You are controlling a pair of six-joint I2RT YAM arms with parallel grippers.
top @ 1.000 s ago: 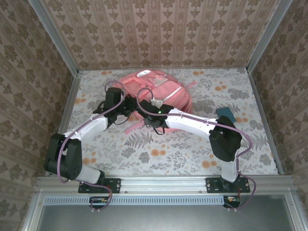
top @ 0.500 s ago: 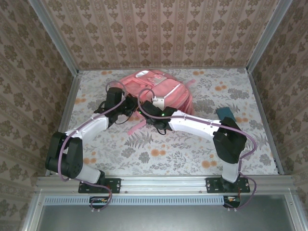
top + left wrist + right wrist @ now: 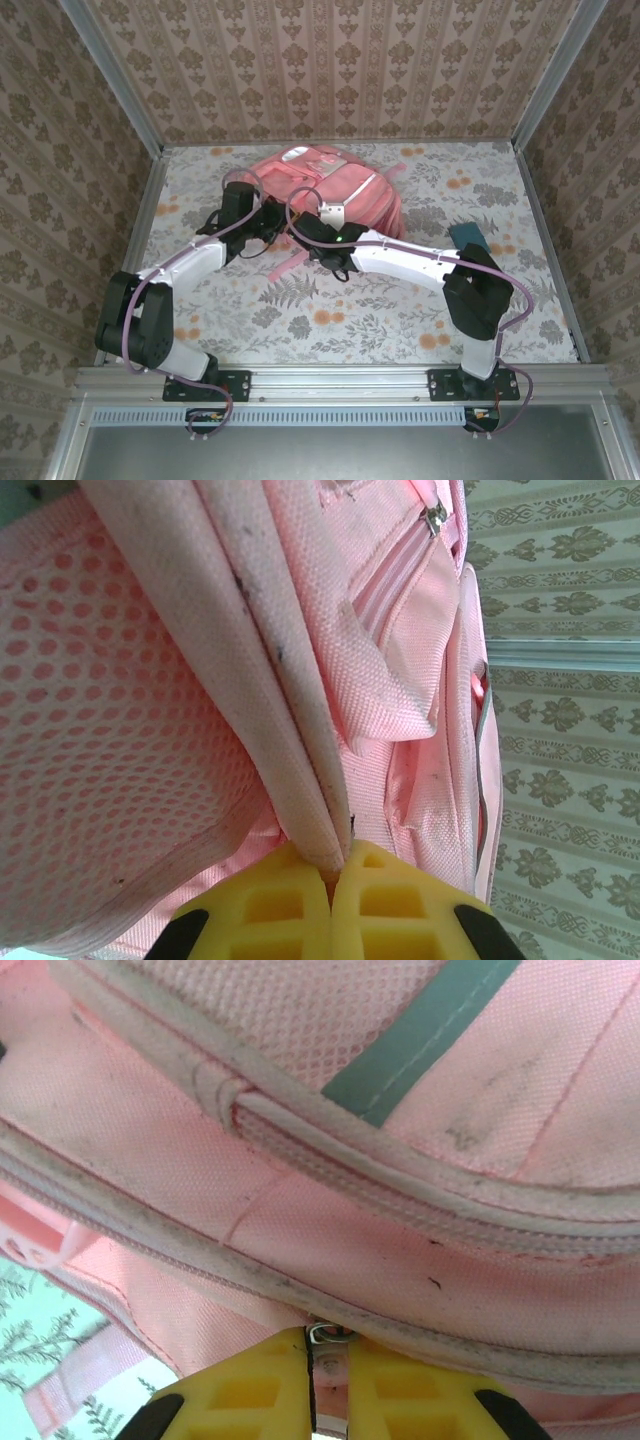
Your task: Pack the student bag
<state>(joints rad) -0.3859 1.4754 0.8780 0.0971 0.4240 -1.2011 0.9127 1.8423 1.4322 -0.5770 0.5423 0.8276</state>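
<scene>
The salmon-pink student bag [image 3: 335,178] lies at the back middle of the table. My left gripper [image 3: 270,222] is at its left edge, and in the left wrist view it [image 3: 338,868] is shut on a pale piped seam [image 3: 300,740] of the bag [image 3: 410,680], beside the mesh back panel [image 3: 110,710]. My right gripper [image 3: 318,218] is against the bag's near side. In the right wrist view it [image 3: 328,1365] is part open around a small metal zipper pull [image 3: 330,1334] under a grey-edged zip line of the bag [image 3: 300,1110].
A small teal case [image 3: 468,236] lies on the floral tablecloth to the right, near the right arm's elbow. A pink strap [image 3: 285,265] trails from the bag toward the front. Metal rails and patterned walls [image 3: 330,60] close in the table.
The right gripper has moved a little further in toward the bag and its jaws are closing around the zipper pull. The left gripper keeps its grip and has barely moved.
</scene>
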